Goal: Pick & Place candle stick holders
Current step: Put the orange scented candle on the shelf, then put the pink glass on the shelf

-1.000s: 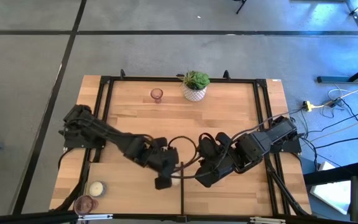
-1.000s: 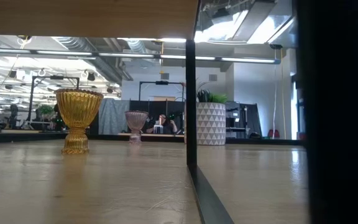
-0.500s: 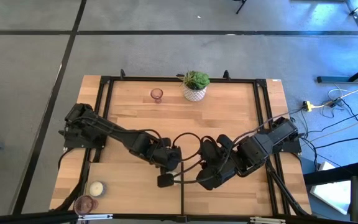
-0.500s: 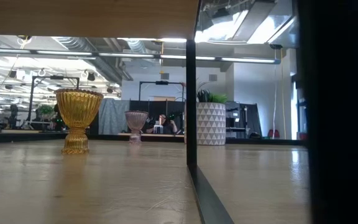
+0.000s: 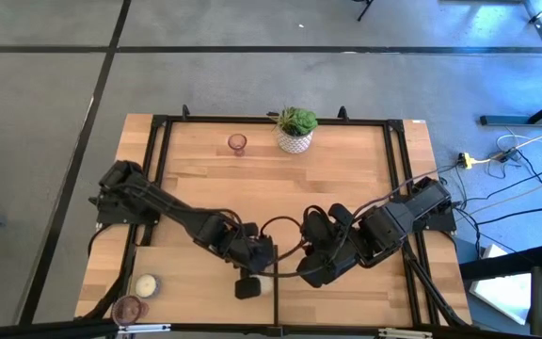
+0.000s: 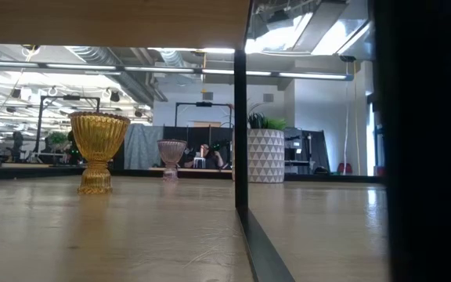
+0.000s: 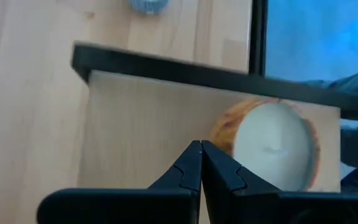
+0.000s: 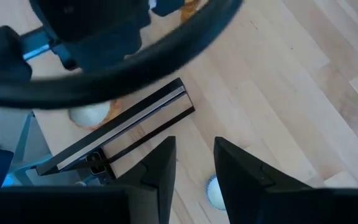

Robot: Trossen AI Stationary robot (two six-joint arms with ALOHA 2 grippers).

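Observation:
My left gripper [image 5: 247,285] is shut near the table's front middle, its fingertips [image 7: 201,152] next to a cream holder with an amber-tinted rim [image 7: 272,152], which also shows in the high view [image 5: 265,280]. My right gripper [image 5: 312,271] is open just to the right; its fingers [image 8: 191,162] stand above a small white holder [image 8: 215,193] without touching it. One pinkish glass holder [image 5: 237,142] stands at the far edge. A white holder [image 5: 146,284] and a pinkish one [image 5: 128,308] stand at the near left corner. An amber glass holder [image 6: 98,153] shows in the low view. My left gripper's shut fingertips lie close beside the cream holder's rim [image 7: 224,134]; whether they touch it, I cannot tell.
A white pot with a green plant [image 5: 295,130] stands at the far middle. A black metal frame [image 5: 275,306] rims the table and runs down its middle between the two grippers. Another white holder [image 8: 91,114] lies beyond the rail in the right wrist view.
My left gripper has gone a little toward the table's near edge, staying shut.

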